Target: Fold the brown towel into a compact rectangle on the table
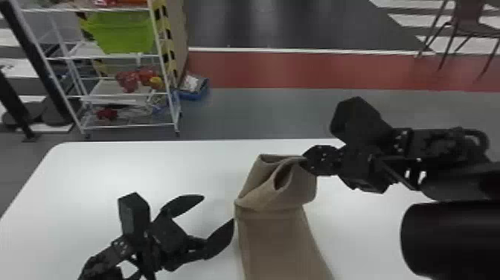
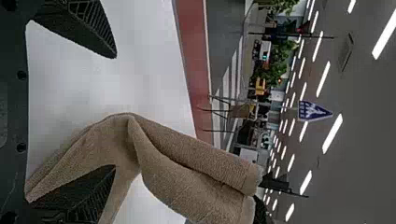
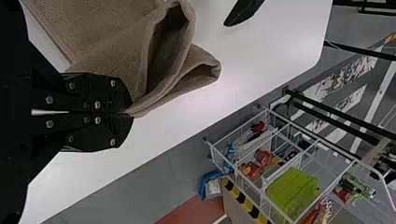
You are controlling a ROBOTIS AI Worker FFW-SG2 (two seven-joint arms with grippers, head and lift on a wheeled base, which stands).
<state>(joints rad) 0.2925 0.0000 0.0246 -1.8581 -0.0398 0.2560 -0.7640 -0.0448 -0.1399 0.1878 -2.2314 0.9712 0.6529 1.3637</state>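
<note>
The brown towel (image 1: 275, 231) runs from the head view's bottom edge up the table, its far end lifted and looped over. My right gripper (image 1: 305, 161) is shut on the raised far corner; in the right wrist view the closed right gripper (image 3: 130, 113) pinches the towel's edge (image 3: 161, 70). My left gripper (image 1: 219, 208) stands open at the towel's left side, fingers spread with nothing gripped. In the left wrist view, the open left gripper (image 2: 115, 112) has the towel (image 2: 116, 140) passing by one finger, partly in front of it.
A white table (image 1: 111, 167) carries the towel. Beyond its far left edge stands a white wire shelf (image 1: 122, 95) with a green bin (image 1: 121, 31). A small blue box (image 1: 193, 87) is on the floor beside it, and a chair (image 1: 470, 28) stands at the far right.
</note>
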